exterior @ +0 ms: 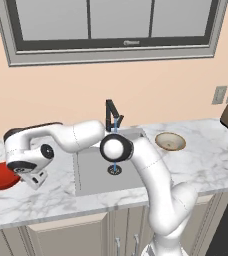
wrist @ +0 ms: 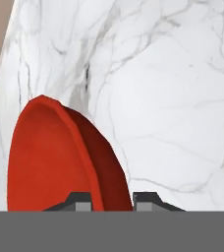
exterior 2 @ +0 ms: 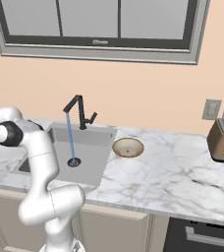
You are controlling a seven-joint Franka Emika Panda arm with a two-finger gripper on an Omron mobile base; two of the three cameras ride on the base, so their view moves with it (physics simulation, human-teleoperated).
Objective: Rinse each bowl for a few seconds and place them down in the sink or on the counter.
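Red bowl [wrist: 55, 157] rim sits between the two dark fingertips of the gripper [wrist: 113, 201], whose jaws are nearly closed, pinching that rim. It tilts up on edge over white marble counter [wrist: 173, 98]. Two bowls: the tan bowl [exterior: 170, 141] lies flat well away, beyond the sink [exterior: 93, 175]. One black faucet [exterior 2: 77, 110] runs water. One toaster [exterior 2: 223, 140], one window [exterior 2: 104, 24], peach wall.

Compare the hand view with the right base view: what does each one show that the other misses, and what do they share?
Hand view: the red bowl, its rim between the two fingertips of the gripper, which looks shut on it.
Right base view: the sink with water running from the black faucet, the beige bowl, a toaster, the window.
Shared: the white marble counter.
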